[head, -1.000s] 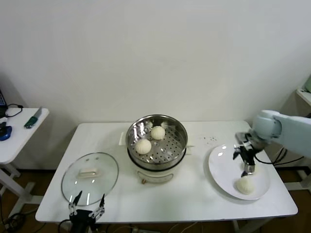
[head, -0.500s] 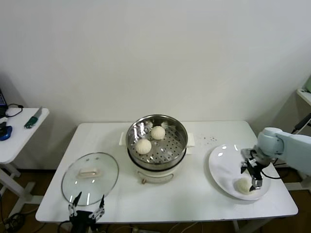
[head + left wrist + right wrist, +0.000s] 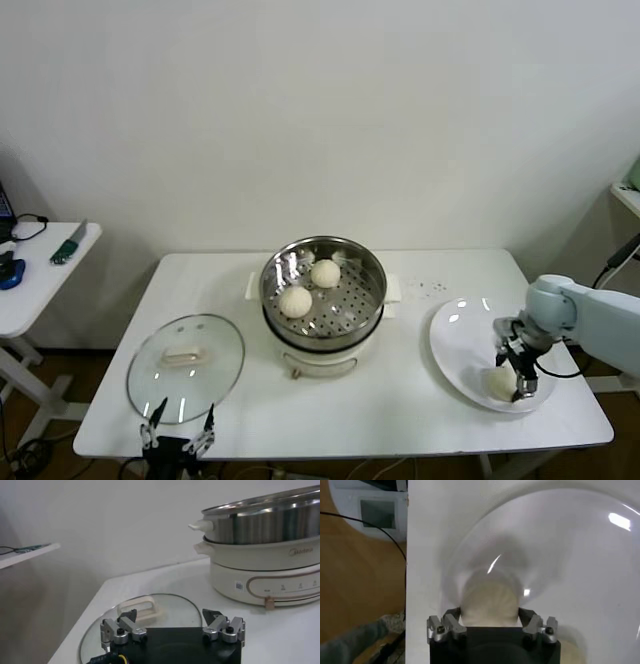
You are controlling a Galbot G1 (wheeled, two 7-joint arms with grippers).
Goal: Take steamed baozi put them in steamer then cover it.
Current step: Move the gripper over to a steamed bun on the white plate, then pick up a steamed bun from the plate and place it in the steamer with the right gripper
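You're gripping now — right gripper (image 3: 510,381) jaws pinching the cream-white domed bun (image 3: 487,597) on the right; lift, carry left to the shiny steel steamer basket (image 3: 322,284).

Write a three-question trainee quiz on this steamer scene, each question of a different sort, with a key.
1. True or false: the cover sits on the steamer.
2. How many baozi lie in the steamer basket?
3. The right gripper is: A) over the steamer; B) down at the plate, its jaws either side of a baozi; C) on the cover's handle.

Key
1. False: the cover lies flat on the table, on the steamer's left, with the left gripper parked open at the table's near edge beside it.
2. Two.
3. B; the right wrist view shows the bun between the jaws.
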